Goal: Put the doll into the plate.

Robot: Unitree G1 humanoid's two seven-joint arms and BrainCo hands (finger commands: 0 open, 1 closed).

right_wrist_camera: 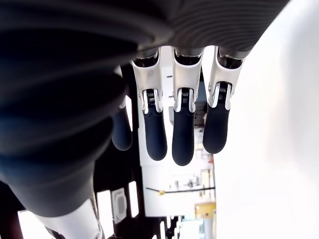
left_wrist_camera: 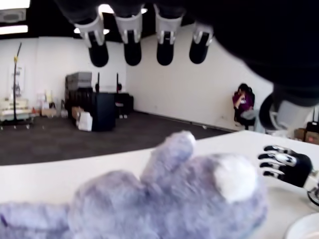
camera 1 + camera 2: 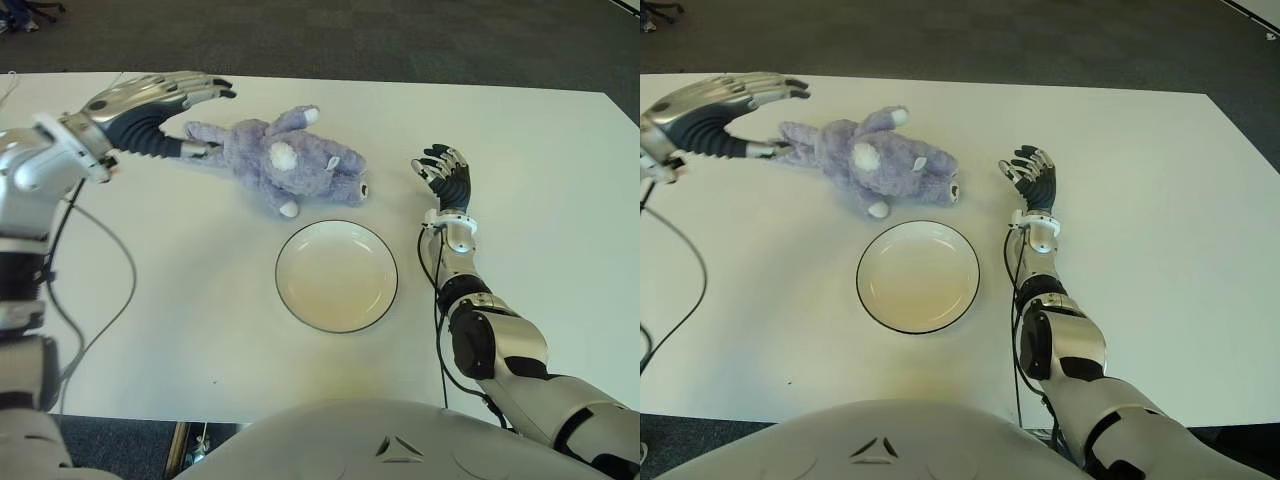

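Beside the plate (image 3: 336,276), an unlabelled doll (image 3: 275,160) lies

No readable text, labels or numbers (any view).

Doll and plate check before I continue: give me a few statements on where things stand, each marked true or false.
1. The doll lies inside the plate. False: it lies on the table, beyond the plate.
2. The plate is empty. True.
3. The left hand is at the doll's left end, fingers extended above it. True.
4. The right hand grips the doll. False: it shows right of the doll, apart from it, holding nothing.
5. The doll is purple with white patches. True.
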